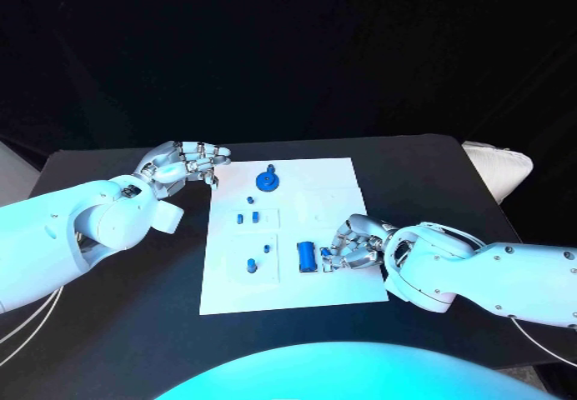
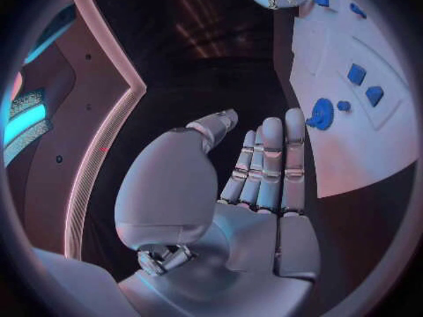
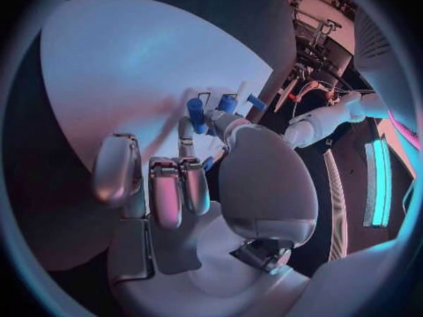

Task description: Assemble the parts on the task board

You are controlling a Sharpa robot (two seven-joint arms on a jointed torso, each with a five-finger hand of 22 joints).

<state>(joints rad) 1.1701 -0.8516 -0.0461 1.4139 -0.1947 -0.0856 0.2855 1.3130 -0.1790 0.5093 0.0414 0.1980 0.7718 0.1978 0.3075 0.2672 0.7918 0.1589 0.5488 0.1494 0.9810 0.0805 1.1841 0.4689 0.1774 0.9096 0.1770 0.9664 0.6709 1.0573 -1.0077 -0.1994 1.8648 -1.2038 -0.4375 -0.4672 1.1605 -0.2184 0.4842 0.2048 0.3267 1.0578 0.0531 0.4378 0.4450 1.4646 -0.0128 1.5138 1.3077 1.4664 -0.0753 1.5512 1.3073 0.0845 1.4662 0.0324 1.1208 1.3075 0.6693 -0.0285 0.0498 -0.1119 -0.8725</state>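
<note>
The white task board [image 1: 337,179] lies in the middle of the black table. A round blue part [image 1: 267,179] sits near its far edge, also seen as the round blue part [image 2: 321,113]. Several small blue parts [image 1: 248,219] stand down the board's left half. A blue cylinder [image 1: 307,256] lies near the front. My right hand [image 1: 355,242] hovers over the board just right of the cylinder, fingers curled, pinching a small blue part [image 1: 326,254] between thumb and fingers [image 3: 180,183]. My left hand [image 1: 187,162] hovers off the board's far left corner, palm [image 2: 256,225] flat and empty.
Black table [image 1: 144,333] surrounds the board on all sides. A white padded object [image 1: 499,167] lies at the table's right far edge. Bare board surface [image 1: 331,204] stretches between the round part and my right hand.
</note>
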